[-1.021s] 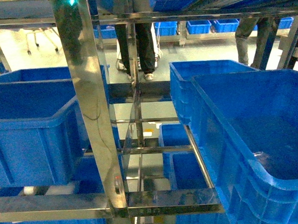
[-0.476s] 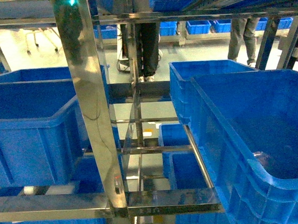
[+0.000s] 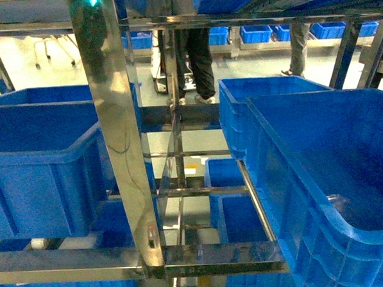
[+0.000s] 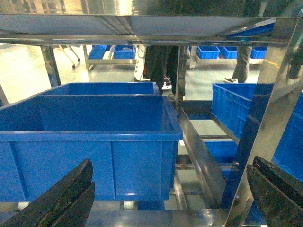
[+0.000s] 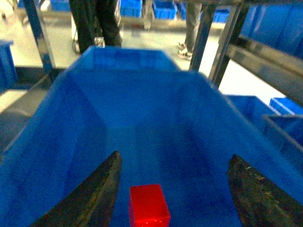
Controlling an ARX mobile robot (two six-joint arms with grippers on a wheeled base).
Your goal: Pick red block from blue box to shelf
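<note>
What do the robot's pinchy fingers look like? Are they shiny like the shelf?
No, not shiny. The left gripper and the right gripper each have two dark, almost black fingers with a dull, scuffed surface, wide at the base and narrowing toward the tips. No cables or markings show.

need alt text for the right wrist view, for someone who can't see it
A small red block lies on the floor of a large blue crate, seen from above between the two dark open fingers of the right gripper. Beyond the crate are steel shelf uprights, more blue crates and the legs of two standing people.
</note>
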